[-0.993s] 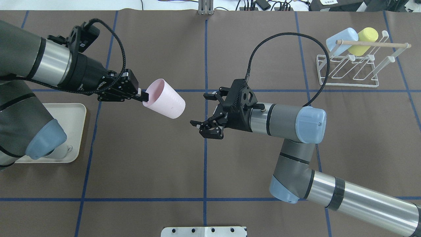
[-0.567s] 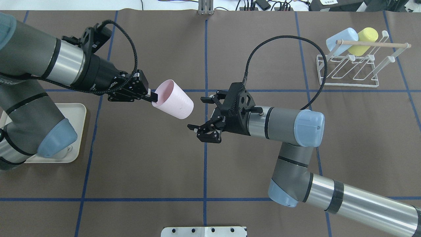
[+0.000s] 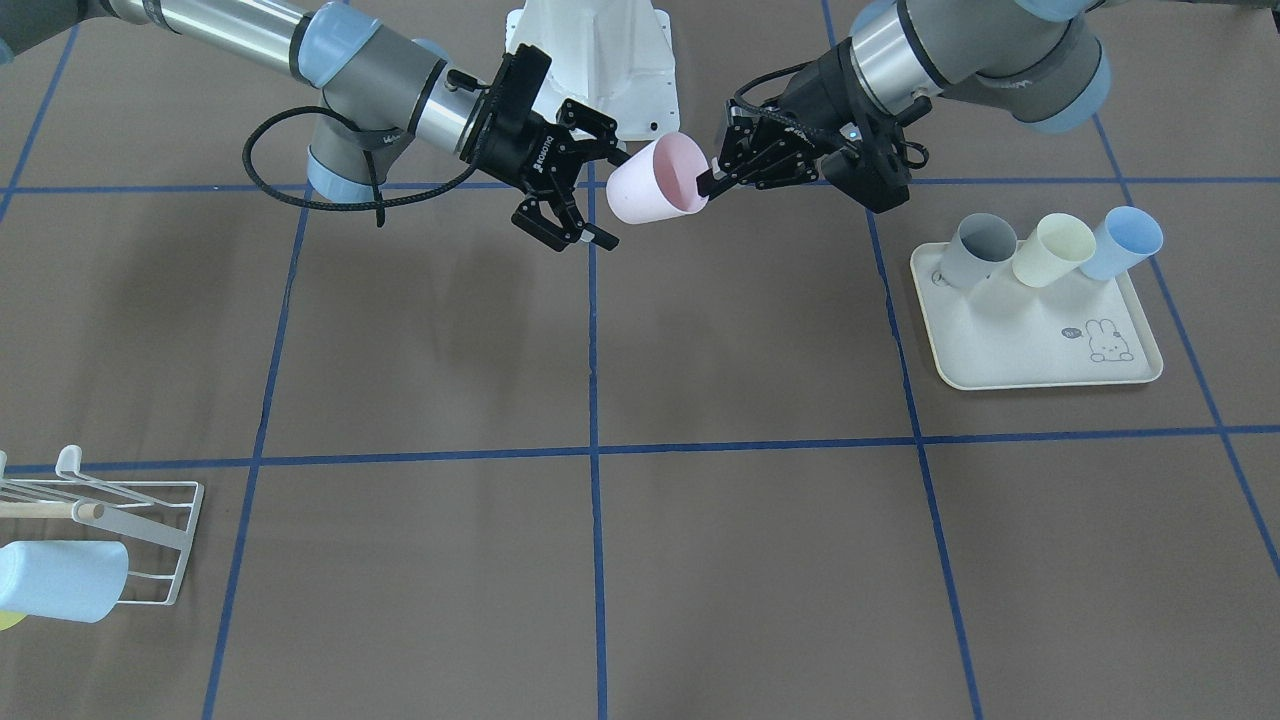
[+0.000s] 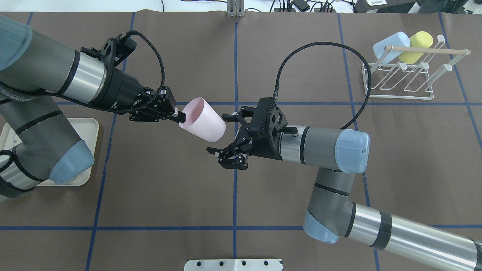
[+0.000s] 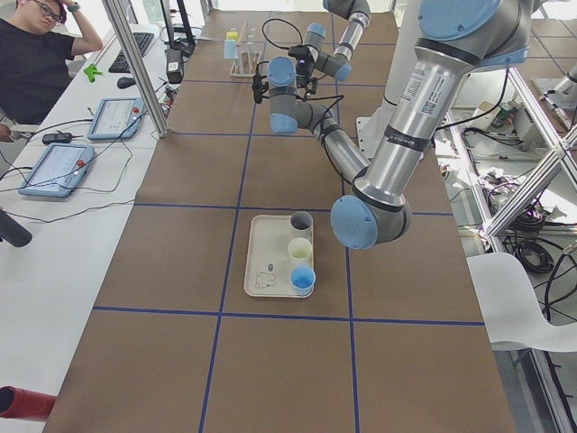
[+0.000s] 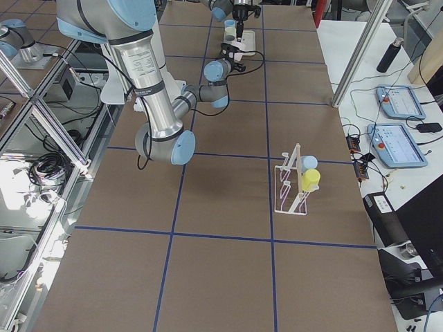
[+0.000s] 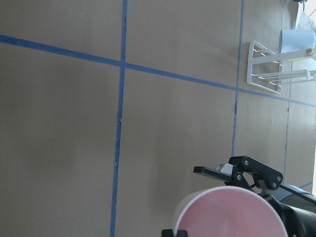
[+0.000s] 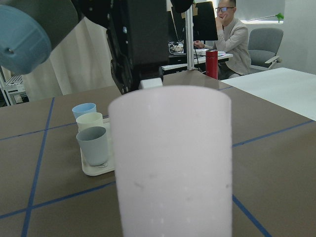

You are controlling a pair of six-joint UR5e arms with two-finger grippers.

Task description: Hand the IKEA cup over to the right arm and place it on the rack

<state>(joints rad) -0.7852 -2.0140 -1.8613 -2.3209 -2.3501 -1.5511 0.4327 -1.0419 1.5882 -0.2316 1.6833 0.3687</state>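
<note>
The pink cup (image 4: 203, 121) hangs in the air over the middle of the table (image 4: 169, 188), lying nearly on its side with its open mouth turned towards the left arm and its base towards the right arm. The left gripper (image 4: 183, 116) holds it by the rim, its fingers clamped on the wall with one finger inside the mouth and one outside. The right gripper (image 4: 217, 133) faces the cup from the other side with its fingers spread wide apart; the cup's base sits just at the opening between them, and whether any finger touches it cannot be told. In the right wrist view the cup fills the centre, very close to the camera. At the far right of the table stands the rack (image 4: 399, 98), white wire with a wooden rod (image 4: 427, 49) across its top, well apart from both grippers. A light blue cup (image 4: 391, 44) and a yellow cup (image 4: 416, 47) lean side by side on its far prongs. On the left side, near the robot and partly under the left arm, lies a cream tray (image 3: 1030, 345) with a rabbit drawn on it. Three cups stand in a row on the tray: a grey cup (image 3: 980, 250), a cream cup (image 3: 1055, 250) and a blue cup (image 3: 1125, 240).
</note>
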